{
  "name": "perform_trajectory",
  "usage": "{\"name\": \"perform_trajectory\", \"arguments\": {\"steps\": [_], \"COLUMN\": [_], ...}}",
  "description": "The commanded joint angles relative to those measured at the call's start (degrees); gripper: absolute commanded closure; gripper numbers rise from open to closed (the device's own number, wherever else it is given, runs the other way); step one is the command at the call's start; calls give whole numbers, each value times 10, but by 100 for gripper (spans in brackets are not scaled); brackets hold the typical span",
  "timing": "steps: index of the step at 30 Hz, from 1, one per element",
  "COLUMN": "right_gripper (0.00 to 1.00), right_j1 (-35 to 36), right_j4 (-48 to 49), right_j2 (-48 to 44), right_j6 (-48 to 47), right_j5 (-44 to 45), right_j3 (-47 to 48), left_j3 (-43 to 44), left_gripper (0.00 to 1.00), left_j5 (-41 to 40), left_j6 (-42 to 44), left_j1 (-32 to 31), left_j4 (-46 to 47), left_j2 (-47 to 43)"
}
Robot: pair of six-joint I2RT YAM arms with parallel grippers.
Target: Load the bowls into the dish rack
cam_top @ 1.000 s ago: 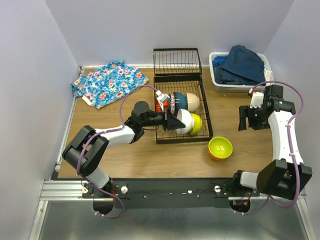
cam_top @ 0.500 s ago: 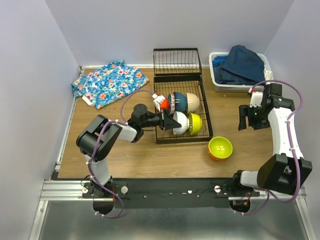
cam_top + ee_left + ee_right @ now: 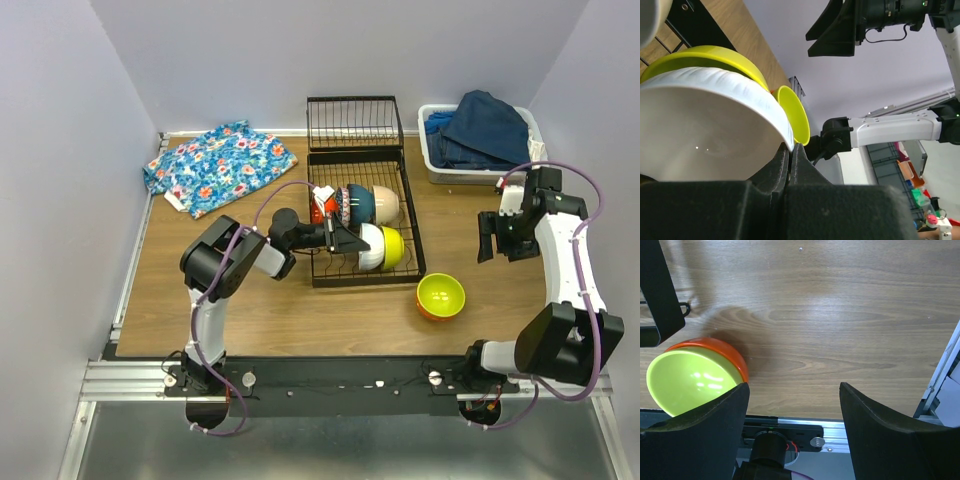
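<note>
Left gripper (image 3: 347,240) was clamped tight on the rim of the white bowl (image 3: 369,246), inside the dish rack (image 3: 412,232), the yellow-green bowl (image 3: 394,247) just beyond it. Right gripper (image 3: 494,238) hung wide open and empty over the table (image 3: 250,310), the orange bowl (image 3: 440,296) near its side.

The worktop (image 3: 840,315) is smooth wood grain with a soft sheen. The white bowl (image 3: 700,135) is glossy inside and finely textured outside. The orange bowl (image 3: 690,380), lime inside, shines too. The dish rack (image 3: 335,268) is thin black wire. The floral cloth (image 3: 220,165) is matt fabric. The fingers (image 3: 885,440) of the right hand (image 3: 794,390) are matt black.
</note>
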Motion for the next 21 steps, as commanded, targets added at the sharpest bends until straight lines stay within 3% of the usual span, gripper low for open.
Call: {"name": "perform_trajectory", "arguments": {"steps": [1,8,13,15,21], "right_gripper": [20,20,20,20,20], "right_j1": [-5,-5,-5,-5,-5], "right_j4": [-14,-18,-15,-14,-19], "right_j2": [10,23,31,32,33], "right_j6": [3,3,3,4,-28], "right_j5": [15,18,12,7,0], "right_j3": [-4,5,13,16,34], "left_j3": [1,3,-3,-10,-13], "left_gripper": [100,100,78,69,54], "left_j5": [31,29,38,35,14], "left_j6": [-25,-13,18,80,313], "left_j1": [-1,2,10,12,20], "left_j4": [192,192,162,100,-224], "left_j2": [32,60,20,-5,-116]}}
